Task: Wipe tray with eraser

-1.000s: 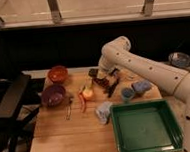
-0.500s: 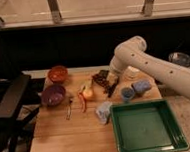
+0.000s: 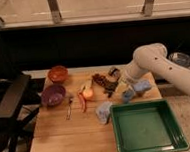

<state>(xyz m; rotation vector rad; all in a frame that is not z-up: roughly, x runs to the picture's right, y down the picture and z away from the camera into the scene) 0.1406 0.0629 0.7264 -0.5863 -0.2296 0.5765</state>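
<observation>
Wood table [image 3: 54,139] below a dark window wall; green tray [image 3: 148,126] sits at its front-right corner. Gripper [image 3: 115,74] is clenched at the far side by the grape bunch [image 3: 101,82], well apart from tray. Can't tell if eraser's in it, so I reckon the wipe's not begun.

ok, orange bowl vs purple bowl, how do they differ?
Colour: the orange bowl is orange-red, the purple bowl dark purple. Place: the orange bowl sits farther back, the purple bowl nearer the front, beside a metal utensil. Size: the purple bowl looks somewhat wider than the orange bowl. Shared: both upright on the table's left side, far from the gripper, which hangs behind the green tray.
</observation>
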